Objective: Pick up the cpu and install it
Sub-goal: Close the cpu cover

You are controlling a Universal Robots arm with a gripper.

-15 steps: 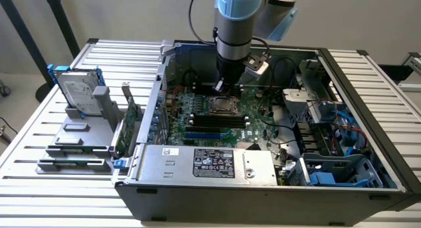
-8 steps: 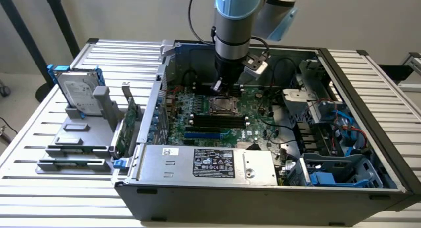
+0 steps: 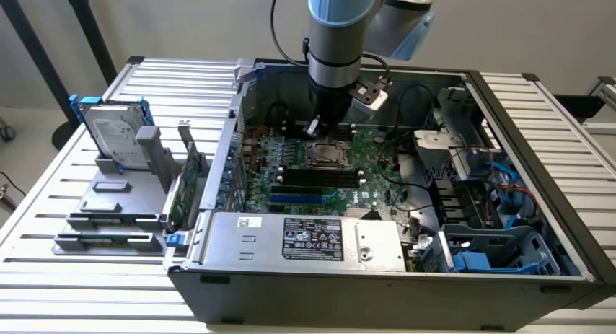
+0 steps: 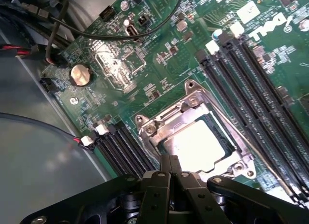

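Black claw parts sit closest to the wrist camera, the fingers pressed together to a narrow tip with nothing between them, just above the socket. In the exterior view the open computer case lies on the slatted worktop, largest of all; inside it is the green motherboard; at its middle is the metal socket frame; smallest, the cpu lies flat inside this frame, at 2 o'clock from the claw tip in the wrist view. I judge the chip is already placed; whether the frame is locked, I cannot tell.
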